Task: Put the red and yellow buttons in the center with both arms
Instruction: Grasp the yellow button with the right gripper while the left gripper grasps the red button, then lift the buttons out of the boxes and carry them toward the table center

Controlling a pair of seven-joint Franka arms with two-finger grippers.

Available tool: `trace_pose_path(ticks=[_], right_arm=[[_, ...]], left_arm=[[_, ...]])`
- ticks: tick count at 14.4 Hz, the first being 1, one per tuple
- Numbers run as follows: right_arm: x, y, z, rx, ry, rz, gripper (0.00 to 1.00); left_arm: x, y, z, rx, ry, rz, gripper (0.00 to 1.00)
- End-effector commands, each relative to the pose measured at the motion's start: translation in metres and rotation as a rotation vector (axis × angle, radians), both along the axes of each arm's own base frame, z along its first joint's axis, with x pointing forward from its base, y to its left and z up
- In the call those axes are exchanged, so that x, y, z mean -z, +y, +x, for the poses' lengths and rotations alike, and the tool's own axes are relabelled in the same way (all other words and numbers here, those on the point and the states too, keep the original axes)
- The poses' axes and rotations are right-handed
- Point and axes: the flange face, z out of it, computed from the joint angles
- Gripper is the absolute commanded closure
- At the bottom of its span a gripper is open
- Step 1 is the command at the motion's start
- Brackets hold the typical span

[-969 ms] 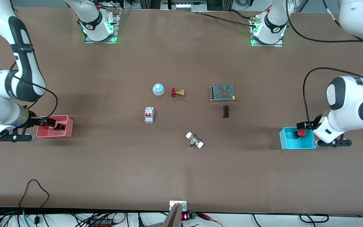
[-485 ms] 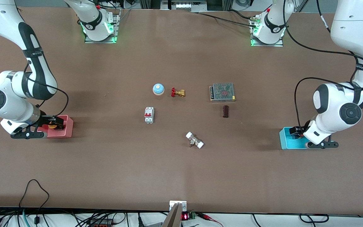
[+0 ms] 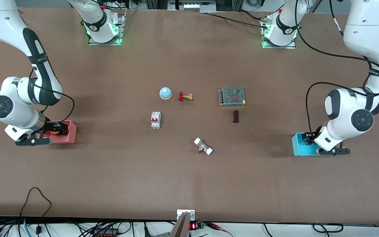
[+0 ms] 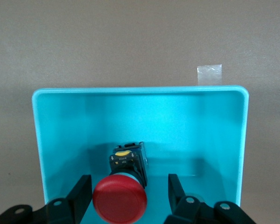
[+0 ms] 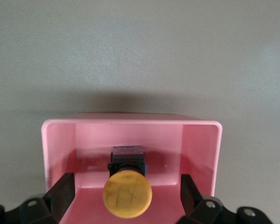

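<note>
Left gripper (image 4: 126, 196) hanging in cyan bin (image 4: 140, 95), fingers apart, flanking red button (image 4: 120, 200); nothing clamped. Right gripper (image 5: 126, 196) hanging in pink bin (image 5: 130, 123), fingers apart around yellow button (image 5: 127, 196). Risks: rounded caps slipping out during closing; fingers catching bin walls, dragging bins. Center of table (image 3: 189, 177) awaiting both.

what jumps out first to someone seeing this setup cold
Two bright bins at the table's ends: the cyan bin holds the red button, with the open left gripper straddling it. The pink bin holds the yellow button, between the open right gripper's fingers. Small hardware lies scattered mid-table.
</note>
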Motion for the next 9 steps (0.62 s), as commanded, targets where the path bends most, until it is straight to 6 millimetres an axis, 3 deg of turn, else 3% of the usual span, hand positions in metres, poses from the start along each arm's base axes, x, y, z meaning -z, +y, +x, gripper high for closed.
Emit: trace_pose_path(ticks=[1,3,4,6,9], right_arm=[[0.009,-0.005,-0.005,-0.028,-0.002,-0.001,0.0],[0.015,-0.008,-0.007,-0.025,0.003,0.001,0.0],[0.017,-0.008,-0.007,-0.024,0.002,0.002,0.0],[0.017,-0.009,-0.007,-0.035,0.003,0.002,0.02],[0.018,-0.012,-0.007,-0.036,0.005,0.002,0.21]], left_arm=[[-0.002,0.0,0.004,0.014,-0.01,0.012,0.53],[-0.004,-0.001,0.003,0.012,-0.007,0.011,0.83],[-0.007,-0.001,0.004,0.015,-0.011,0.011,0.89],[-0.025,0.002,0.013,0.011,-0.034,0.014,0.92],[-0.077,-0.01,0.028,0.019,0.032,0.016,0.92]])
